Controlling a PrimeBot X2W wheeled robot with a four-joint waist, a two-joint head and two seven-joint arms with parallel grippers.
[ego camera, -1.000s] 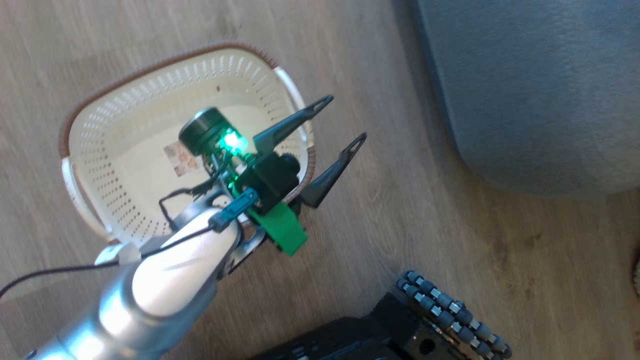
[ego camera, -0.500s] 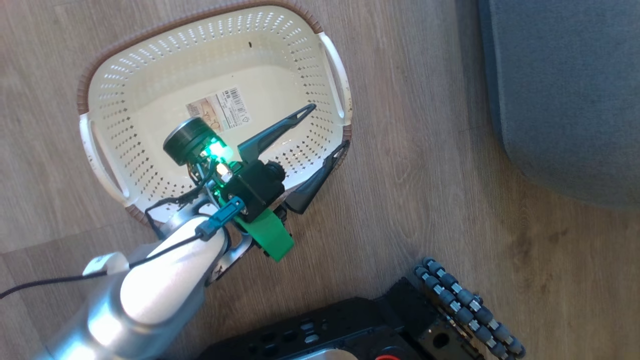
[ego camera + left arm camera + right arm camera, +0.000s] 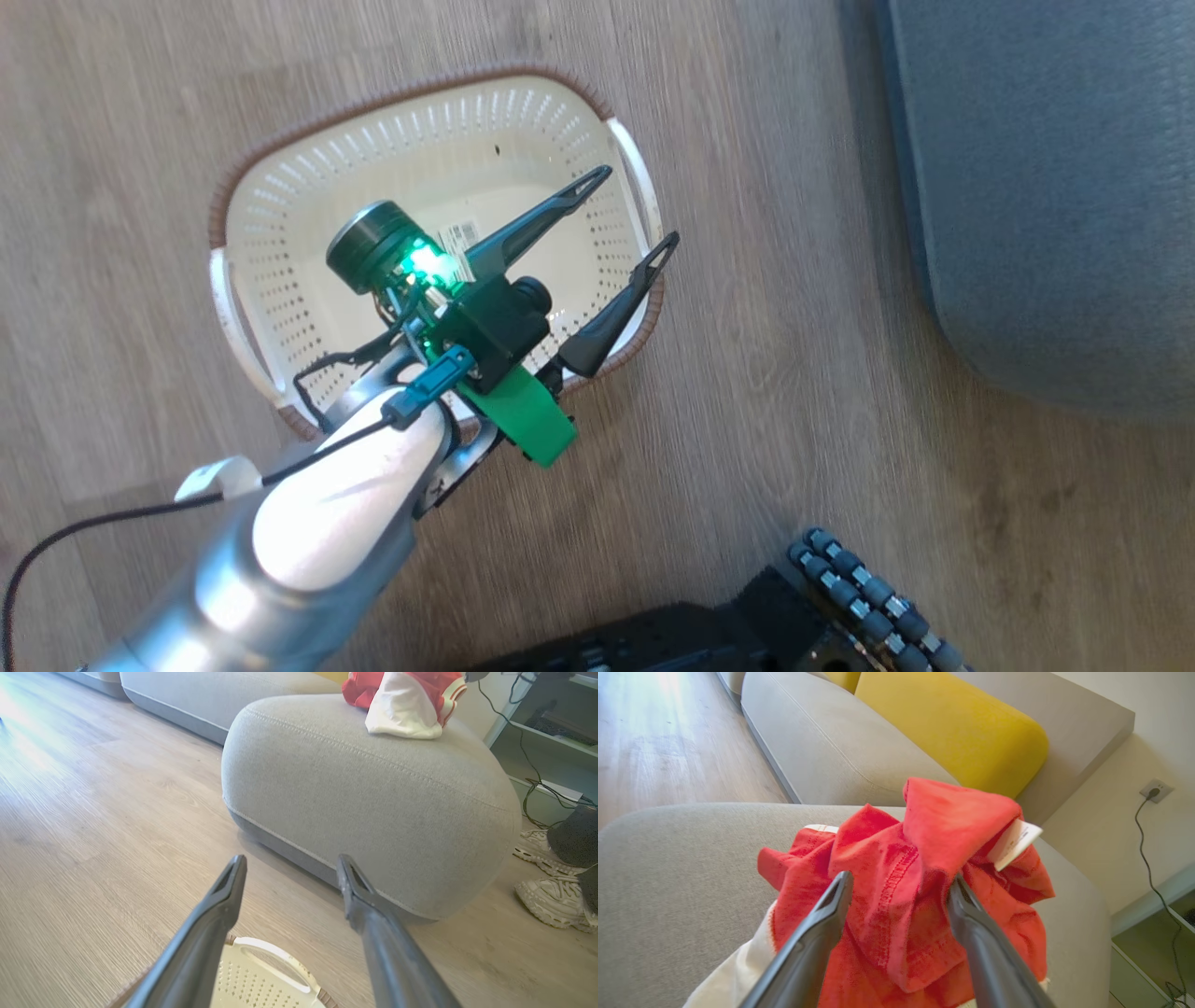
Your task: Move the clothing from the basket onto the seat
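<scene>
No legible text; basket sticker (image 3: pixel 459 234) and clothing tag (image 3: pixel 1014 843) both unreadable

A pale silver left forearm (image 3: pixel 327 523) reaches up from the lower left in the head view, with a green light (image 3: pixel 429 266) at the wrist. The left gripper (image 3: pixel 633 211) has its two dark fingers spread wide. The right gripper (image 3: pixel 900 878) also has its fingers parted

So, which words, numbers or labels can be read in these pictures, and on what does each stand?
Sticker inside the cream-white perforated plastic basket: too blurred to read.
White tag on the bright red fabric clothing: nothing legible.
</scene>
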